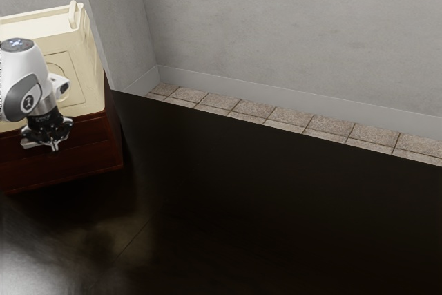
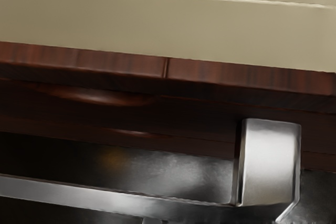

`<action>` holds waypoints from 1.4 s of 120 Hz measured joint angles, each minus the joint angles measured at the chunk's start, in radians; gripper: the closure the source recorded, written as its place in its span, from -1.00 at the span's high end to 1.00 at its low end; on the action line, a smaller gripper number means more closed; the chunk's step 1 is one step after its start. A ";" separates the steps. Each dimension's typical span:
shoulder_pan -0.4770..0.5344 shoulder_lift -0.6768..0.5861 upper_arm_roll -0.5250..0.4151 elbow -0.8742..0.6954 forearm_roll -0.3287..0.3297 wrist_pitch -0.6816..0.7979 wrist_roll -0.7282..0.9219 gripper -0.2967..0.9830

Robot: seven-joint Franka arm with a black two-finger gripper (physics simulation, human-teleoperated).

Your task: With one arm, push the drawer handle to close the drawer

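Reddish-brown wood makes up the cabinet [image 1: 107,129] at the exterior view's left, with a cream box [image 1: 76,94] on top; our gripper [image 1: 54,146] points downward in front of the cabinet's drawer front [image 1: 90,158]. We cannot tell whether the jaws stand spread or pressed together. In our wrist view, the drawer's silver handle [image 2: 268,163] is close up, its long bar running alongside the dark wood, joined to a broad, flat post.

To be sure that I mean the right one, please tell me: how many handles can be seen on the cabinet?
1. The handle is on the front of the cabinet, close to the gripper. Others may be hidden behind the arm.
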 joint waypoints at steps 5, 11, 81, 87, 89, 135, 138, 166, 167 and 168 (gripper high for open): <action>-0.006 -0.006 0.001 -0.013 -0.001 0.001 0.001 -0.66; -0.013 -0.022 0.001 -0.030 -0.002 -0.006 0.001 -0.66; -0.339 -0.358 -0.012 -0.016 -0.012 -0.421 0.033 -0.66; -0.380 -0.368 -0.012 0.012 -0.012 -0.451 0.044 -0.66; -0.392 -0.370 -0.011 0.026 -0.012 -0.461 0.048 -0.66; -0.490 -0.370 -0.014 0.209 -0.014 -0.688 0.201 0.20; -0.491 -0.370 -0.014 0.210 -0.014 -0.696 0.209 0.24; -0.493 -0.374 -0.012 0.208 -0.015 -0.741 0.265 0.44; -0.493 -0.374 -0.012 0.208 -0.015 -0.742 0.266 0.44; -0.493 -0.375 -0.012 0.208 -0.015 -0.743 0.268 0.44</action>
